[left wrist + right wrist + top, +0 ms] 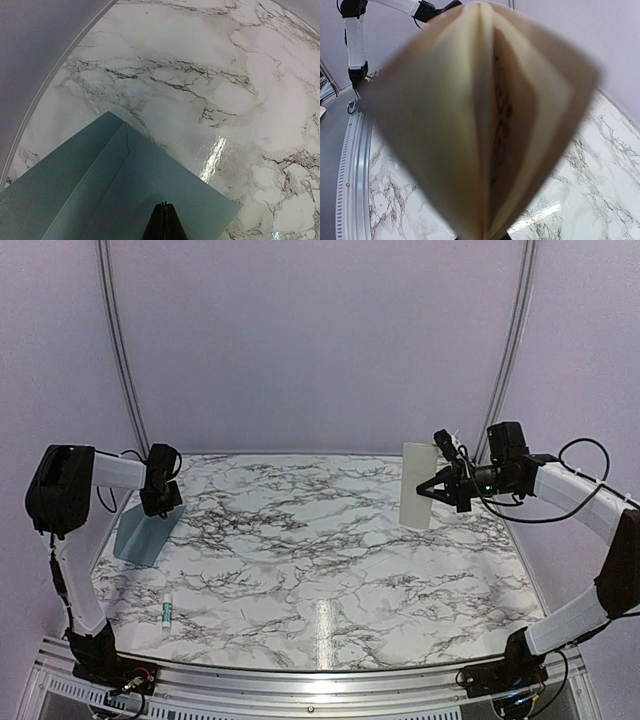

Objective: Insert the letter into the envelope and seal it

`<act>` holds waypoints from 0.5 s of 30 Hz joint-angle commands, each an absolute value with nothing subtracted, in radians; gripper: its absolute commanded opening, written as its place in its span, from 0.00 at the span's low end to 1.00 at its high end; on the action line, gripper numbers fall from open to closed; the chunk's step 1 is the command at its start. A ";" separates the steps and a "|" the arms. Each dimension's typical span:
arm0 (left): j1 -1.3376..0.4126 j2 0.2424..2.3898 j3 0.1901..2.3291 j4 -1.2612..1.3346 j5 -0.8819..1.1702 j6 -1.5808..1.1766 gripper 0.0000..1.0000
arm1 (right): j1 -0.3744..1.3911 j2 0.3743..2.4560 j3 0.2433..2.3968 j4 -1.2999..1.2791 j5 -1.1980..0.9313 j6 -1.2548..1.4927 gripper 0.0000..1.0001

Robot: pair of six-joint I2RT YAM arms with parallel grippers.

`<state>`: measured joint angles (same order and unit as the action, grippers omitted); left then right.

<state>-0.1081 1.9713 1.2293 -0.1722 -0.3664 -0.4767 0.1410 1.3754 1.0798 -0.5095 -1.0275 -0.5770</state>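
Note:
The grey-blue envelope is at the far left of the marble table, lying flat on the tabletop. My left gripper is shut above the envelope. In the left wrist view the black fingers press together over the envelope, whose flap crease runs away to the left. My right gripper is shut on the tan letter and holds it upright above the table's right back part. In the right wrist view the letter is folded and blurred, filling the frame and hiding the fingers.
A small white-green tube lies on the table near the left arm's base. A metal rail runs along the near edge. A pale curved backdrop closes off the back and sides.

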 commanded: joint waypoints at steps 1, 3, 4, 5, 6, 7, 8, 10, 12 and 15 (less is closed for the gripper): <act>-0.101 2.013 1.266 -0.235 -0.331 -0.517 0.03 | 0.137 1.361 1.080 -0.511 -1.024 -0.588 0.00; -0.101 2.019 1.270 -0.241 -0.310 -0.531 0.02 | 0.137 1.360 1.080 -0.512 -1.025 -0.589 0.00; -0.101 2.026 1.273 -0.246 -0.302 -0.537 0.02 | 0.136 1.360 1.080 -0.512 -1.024 -0.590 0.00; -0.101 2.030 1.278 -0.250 -0.291 -0.540 0.01 | 0.137 1.360 1.081 -0.513 -1.023 -0.591 0.00; -0.101 2.033 1.283 -0.255 -0.273 -0.542 0.01 | 0.136 1.361 1.081 -0.513 -1.024 -0.592 0.00; -0.102 2.036 1.286 -0.259 -0.257 -0.547 0.00 | 0.136 1.361 1.080 -0.514 -1.022 -0.591 0.00; -0.103 2.037 1.287 -0.261 -0.242 -0.554 0.00 | 0.135 1.361 1.080 -0.513 -1.022 -0.592 0.00; -0.110 2.034 1.285 -0.261 -0.219 -0.561 0.00 | 0.137 1.363 1.080 -0.513 -1.023 -0.592 0.00; -0.131 2.037 1.287 -0.261 -0.194 -0.551 0.00 | 0.137 1.366 1.080 -0.513 -1.023 -0.591 0.00; -0.211 2.028 1.290 -0.263 -0.177 -0.546 0.00 | 0.137 1.372 1.081 -0.514 -1.031 -0.587 0.00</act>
